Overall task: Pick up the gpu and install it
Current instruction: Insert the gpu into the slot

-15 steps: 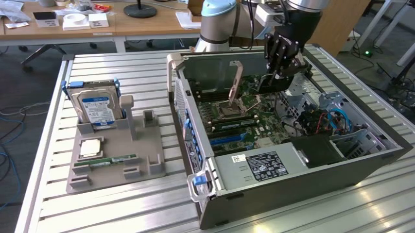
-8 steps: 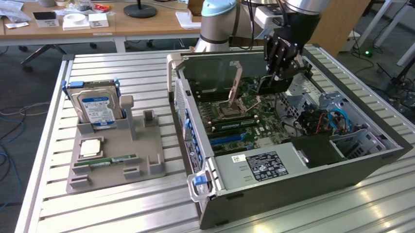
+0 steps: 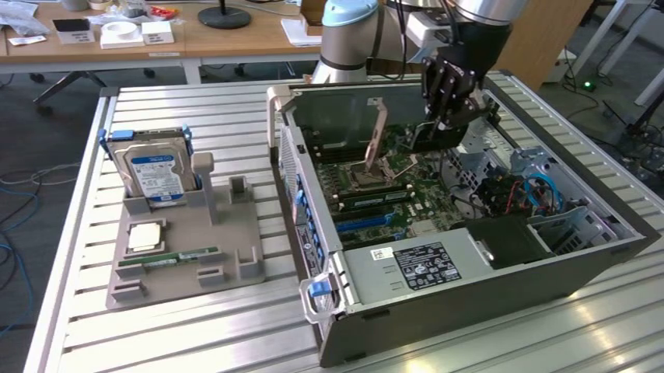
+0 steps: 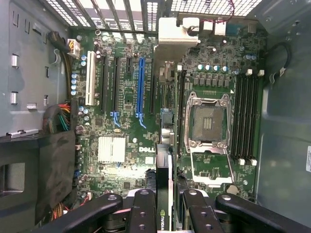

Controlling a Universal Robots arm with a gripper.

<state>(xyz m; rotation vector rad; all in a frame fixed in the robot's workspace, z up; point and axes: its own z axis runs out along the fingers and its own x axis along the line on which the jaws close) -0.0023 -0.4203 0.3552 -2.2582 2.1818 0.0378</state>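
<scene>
A workshop with wooden desks [image 3: 207,39] along the back wall, and in front of them a slatted aluminium worktop [image 3: 186,342]. On it lies an open computer case [image 3: 456,311], side panel off, with the motherboard [image 4: 121,170] facing up. On the exterior view's left stands a grey holder [image 3: 176,264] with the hard drive [image 3: 155,167] upright and a RAM stick [image 3: 166,260] lying flat in it.

The arm [image 3: 353,31] reaches over the case from the back. Its jaws stand narrow, clamped on the gpu [image 3: 436,138], which hangs edge-down above the board, clear of it and not yet in any slot. From the wrist, the card shows as a thin dark strip between the two fingers [image 4: 141,213], running parallel to the long blue slot [image 4: 141,87] but lying off to one side of it, nearer the open CPU socket [image 4: 206,121].

The risks, as I judge them:
- The card is not over the slot, so coming down here would press its edge onto board components or the socket's raised frame.
- The grip takes only a small part of a long card, so it may pivot on contact and enter the slot skewed.
- The end bracket could catch on the rear wall of the case.
</scene>
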